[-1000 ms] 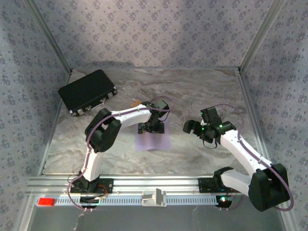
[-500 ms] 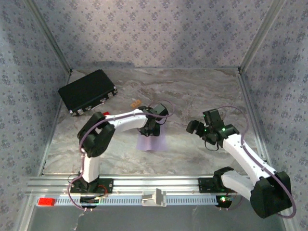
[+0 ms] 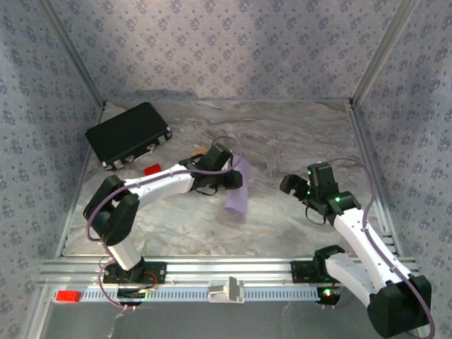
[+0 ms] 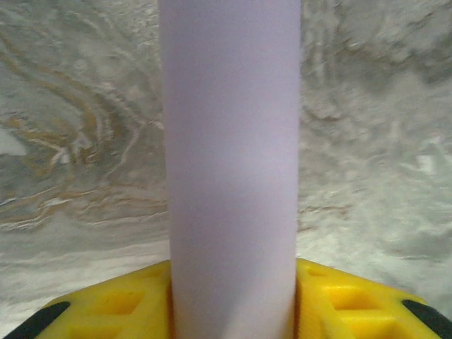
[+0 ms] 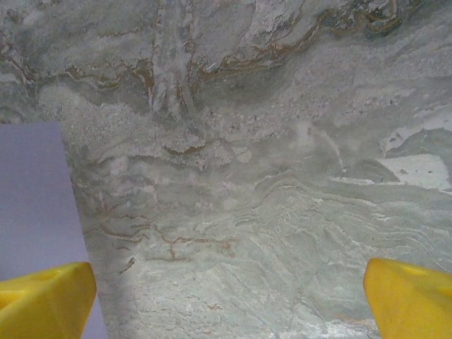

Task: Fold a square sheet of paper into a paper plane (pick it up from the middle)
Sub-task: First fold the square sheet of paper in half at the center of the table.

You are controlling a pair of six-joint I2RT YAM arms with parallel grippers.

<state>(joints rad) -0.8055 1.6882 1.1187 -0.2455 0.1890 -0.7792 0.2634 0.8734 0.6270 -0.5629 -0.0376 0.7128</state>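
From above, my left jaws are clamped on the sheet (image 3: 237, 198), which hangs bent from them as a narrow lilac strip over the middle of the counter (image 3: 304, 134). I cannot tell whether its lower edge touches. My right jaws stand wide open, well apart to the right. A black case (image 3: 128, 134) lies far left, a red block (image 3: 152, 169) near it.

At my left wrist, the sheet (image 4: 229, 176) rises as a curved band pinched between yellow fingers (image 4: 106, 307).

At my right wrist, the fingertips (image 5: 44, 300) sit far apart over the counter, with the sheet (image 5: 35, 198) at the left edge.
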